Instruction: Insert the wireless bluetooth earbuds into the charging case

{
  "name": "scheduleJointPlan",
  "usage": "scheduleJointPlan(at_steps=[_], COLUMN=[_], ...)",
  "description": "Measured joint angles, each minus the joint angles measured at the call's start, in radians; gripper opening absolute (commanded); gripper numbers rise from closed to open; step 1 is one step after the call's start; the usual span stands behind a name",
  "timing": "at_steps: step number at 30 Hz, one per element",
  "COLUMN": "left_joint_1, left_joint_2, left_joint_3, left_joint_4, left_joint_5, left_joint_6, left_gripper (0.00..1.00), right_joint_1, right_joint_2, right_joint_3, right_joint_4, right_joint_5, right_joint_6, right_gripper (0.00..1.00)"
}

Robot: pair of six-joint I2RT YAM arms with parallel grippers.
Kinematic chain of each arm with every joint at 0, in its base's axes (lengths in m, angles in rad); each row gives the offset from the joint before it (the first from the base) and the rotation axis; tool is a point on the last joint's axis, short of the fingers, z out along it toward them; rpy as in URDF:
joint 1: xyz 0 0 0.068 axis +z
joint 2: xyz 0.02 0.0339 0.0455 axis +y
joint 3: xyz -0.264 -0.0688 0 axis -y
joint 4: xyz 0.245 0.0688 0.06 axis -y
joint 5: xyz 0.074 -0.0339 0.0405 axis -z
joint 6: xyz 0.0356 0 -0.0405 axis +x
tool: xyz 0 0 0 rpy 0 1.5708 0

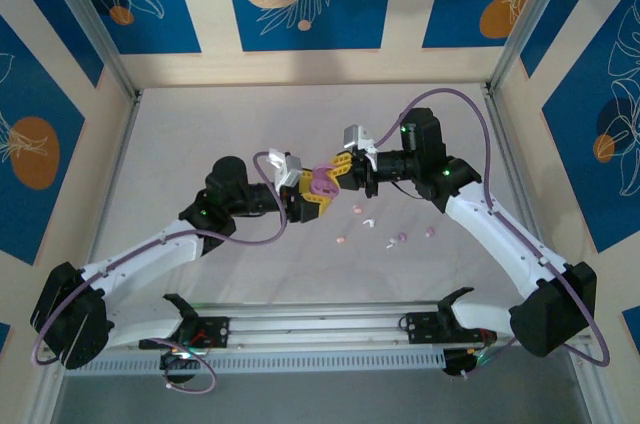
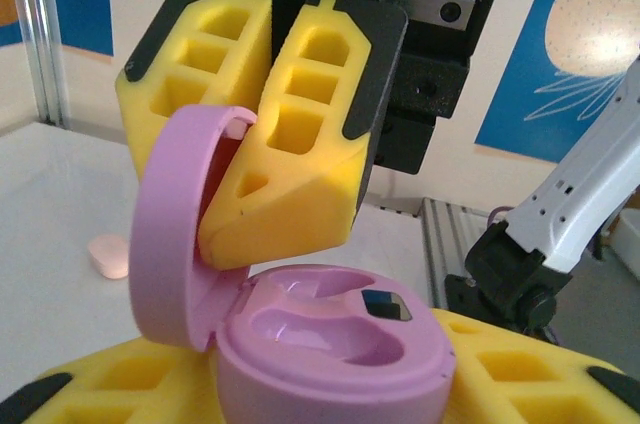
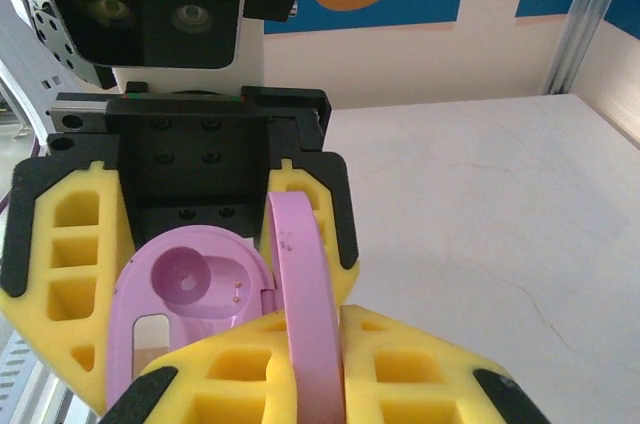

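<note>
While the purple charging case is caught between both arms over the middle of the table, its base is clamped by the left gripper, with yellow foam fingers pressed in on either side of it. So that one's closed on the case, pretty clearly. The lid is flipped up to roughly upright and is pinched by the right gripper. In the right wrist view the lid's edge is seen squeezed between the two foam pads, jaws drawn right in around it. Inside the base, moulded wells and a small dark window can be made out in the left wrist view.

The wireless bluetooth earbuds are all found out on the table: six tiny bits are scattered just to the right and near side of where the grippers meet. A pale pink one and a white one lie closest to the case, another pink one is set a bit nearer, and a white one plus two light purple-ish ones are strung out farther right. Colours are hard to call at that size, tbh. One pink earbud is also caught in the left wrist view, lying flat on the table beyond the lid, well apart from it.
</note>
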Motion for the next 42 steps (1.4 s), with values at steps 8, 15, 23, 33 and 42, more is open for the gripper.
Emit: scheduleJointPlan(at_steps=[8, 15, 23, 33, 42], left_joint_1=[0.0, 0.0, 0.0, 0.0, 0.0], left_joint_2=[0.0, -0.002, -0.015, -0.001, 0.022], left_joint_3=[0.0, -0.008, -0.094, -0.209, -0.215], left_joint_4=[-0.013, 0.013, 0.134, 0.383, 0.49], left_joint_5=[-0.002, -0.003, -0.079, -0.216, -0.238], left_joint_6=[0.006, 0.006, 0.009, 0.0, -0.034], left_gripper=[0.28, 0.27, 0.26, 0.26, 0.25], right_joint_1=[0.003, 0.0, -0.039, -0.284, -0.461], right_joint_2=[-0.001, -0.021, -0.1, -0.282, -0.14], right_joint_3=[0.0, 0.011, 0.043, -0.029, -0.335], right_joint_4=[-0.001, 0.0, -0.01, -0.262, -0.486], right_joint_5=[0.003, 0.093, 0.132, 0.523, 0.557], right_joint_6=[-0.004, 0.081, 0.322, 0.834, 1.039], right_gripper=[0.32, 0.53, 0.67, 0.5, 0.42])
